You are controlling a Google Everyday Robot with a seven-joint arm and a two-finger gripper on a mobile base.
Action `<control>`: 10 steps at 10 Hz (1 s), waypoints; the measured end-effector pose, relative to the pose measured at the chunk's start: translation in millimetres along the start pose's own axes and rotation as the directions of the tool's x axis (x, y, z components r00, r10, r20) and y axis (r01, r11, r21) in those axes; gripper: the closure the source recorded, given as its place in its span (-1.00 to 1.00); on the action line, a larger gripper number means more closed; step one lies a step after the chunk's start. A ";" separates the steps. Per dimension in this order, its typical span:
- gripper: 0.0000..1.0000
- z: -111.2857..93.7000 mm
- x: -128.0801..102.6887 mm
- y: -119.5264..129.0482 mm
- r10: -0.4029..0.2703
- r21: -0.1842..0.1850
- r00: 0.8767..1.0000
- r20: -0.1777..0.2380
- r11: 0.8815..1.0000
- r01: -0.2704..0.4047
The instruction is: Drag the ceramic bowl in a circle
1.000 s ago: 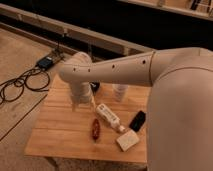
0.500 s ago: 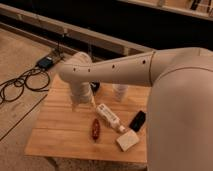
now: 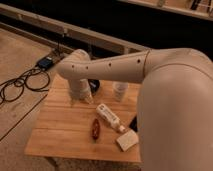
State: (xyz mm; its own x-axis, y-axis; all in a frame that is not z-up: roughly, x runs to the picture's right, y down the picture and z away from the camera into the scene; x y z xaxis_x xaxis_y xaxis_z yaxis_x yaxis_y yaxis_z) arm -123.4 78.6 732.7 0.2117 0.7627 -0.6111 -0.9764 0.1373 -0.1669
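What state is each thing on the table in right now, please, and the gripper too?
Gripper: well above the table's far left, beside the bowl.
Bowl: upright, partly hidden behind the arm.
White container: standing upright.
Bottle: lying on its side.
Brown object: lying flat.
White block: lying flat.
Black object: flat, partly hidden by the arm.

The white arm [image 3: 125, 65] reaches from the right edge toward the frame's upper left, bends at its joint, and points its gripper [image 3: 84, 97] downward, left of centre.
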 end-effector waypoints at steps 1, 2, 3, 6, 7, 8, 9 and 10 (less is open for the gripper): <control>-0.30 7.6 -13.1 2.5 -0.051 -0.002 0.999 0.005 0.999 0.051; -0.30 17.9 -28.3 1.2 -0.105 0.002 0.994 0.008 0.995 0.105; -0.30 25.8 -38.1 -1.6 -0.138 0.008 0.990 0.004 0.990 0.138; -0.30 50.5 -76.6 -10.6 -0.239 0.020 0.971 -0.006 0.971 0.239; -0.30 59.0 -89.4 -13.0 -0.266 0.020 0.964 -0.009 0.964 0.266; -0.30 69.8 -104.0 -15.7 -0.300 0.022 0.954 -0.013 0.954 0.300; -0.30 76.5 -112.1 -16.6 -0.320 0.023 0.947 -0.017 0.947 0.320; -0.30 86.8 -122.8 -18.1 -0.350 0.025 0.936 -0.025 0.936 0.350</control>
State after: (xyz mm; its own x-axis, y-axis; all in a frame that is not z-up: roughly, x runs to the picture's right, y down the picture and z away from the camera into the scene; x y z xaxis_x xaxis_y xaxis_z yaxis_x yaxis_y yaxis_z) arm -135.5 37.3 878.0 0.5410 0.6507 -0.5328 -0.8410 0.4118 -0.3509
